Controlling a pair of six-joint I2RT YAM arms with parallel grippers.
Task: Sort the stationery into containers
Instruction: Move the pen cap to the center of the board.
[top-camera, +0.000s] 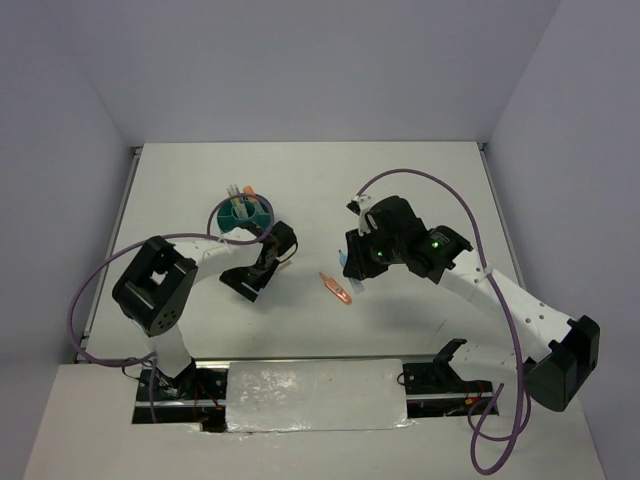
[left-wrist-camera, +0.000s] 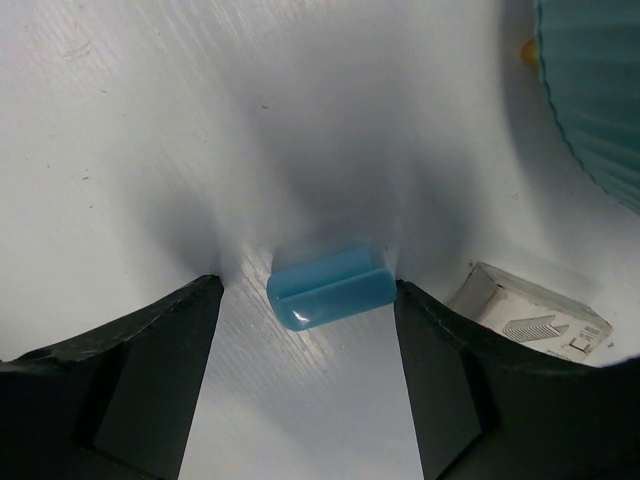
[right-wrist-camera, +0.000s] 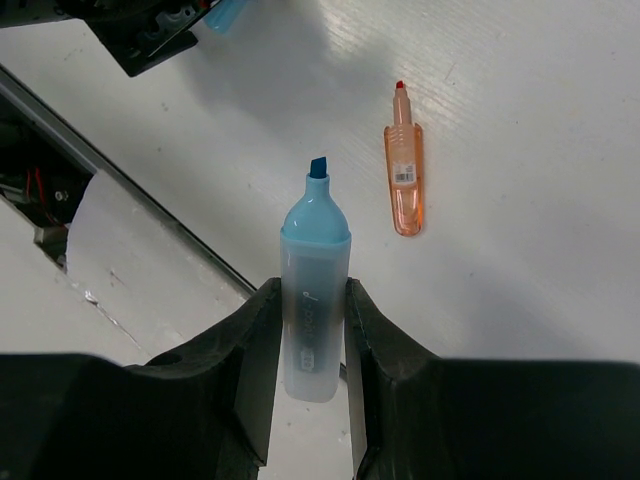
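Observation:
My left gripper (left-wrist-camera: 308, 288) stands open low over the table, and a short blue piece (left-wrist-camera: 330, 288) lies between its fingertips with one end against the right finger (left-wrist-camera: 440, 380). Beside it lies a whitish eraser (left-wrist-camera: 530, 315). The round teal organizer (top-camera: 243, 215) with a few items upright in it stands just behind that gripper (top-camera: 250, 278). My right gripper (right-wrist-camera: 313, 290) is shut on a blue marker (right-wrist-camera: 315, 260), tip pointing away, held above the table. An orange marker (right-wrist-camera: 405, 175) lies flat on the table under and beside it (top-camera: 337, 288).
The ribbed teal wall of the organizer (left-wrist-camera: 600, 90) fills the upper right of the left wrist view, with a small orange bit (left-wrist-camera: 526, 50) at its edge. The table's near edge and the arm mounts (top-camera: 310, 390) are some way nearer to me than the right gripper (top-camera: 355, 262).

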